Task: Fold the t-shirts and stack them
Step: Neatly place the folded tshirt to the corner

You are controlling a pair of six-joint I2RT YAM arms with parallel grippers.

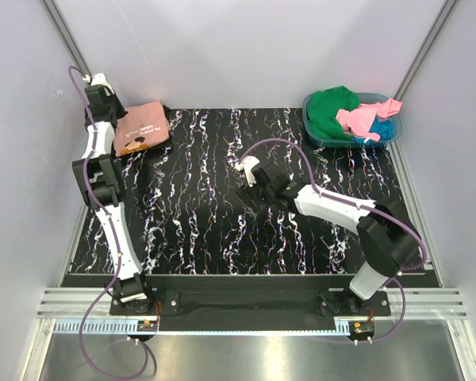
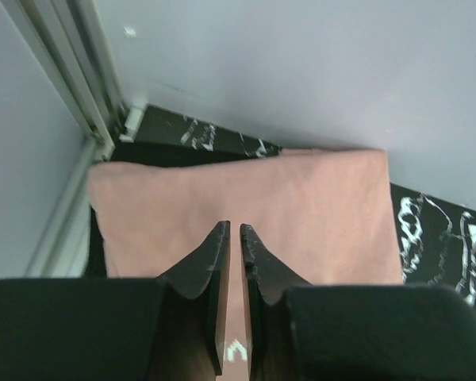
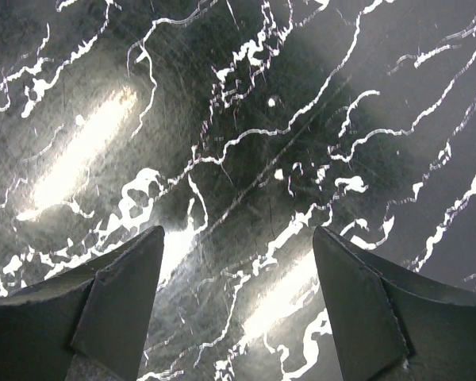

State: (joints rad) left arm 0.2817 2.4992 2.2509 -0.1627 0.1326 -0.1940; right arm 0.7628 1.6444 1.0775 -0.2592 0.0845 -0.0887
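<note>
The left gripper, jaws barely parted and gripping nothing, is hovering over the folded salmon-pink t-shirt in the table's far-left corner (lifting straight up would be keeping the fold neat).

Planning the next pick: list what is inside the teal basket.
The teal basket at the far right corner holds a heap of unfolded tees: a green one, a bright pink one and a blue one. Anything beneath them is covered.
</note>
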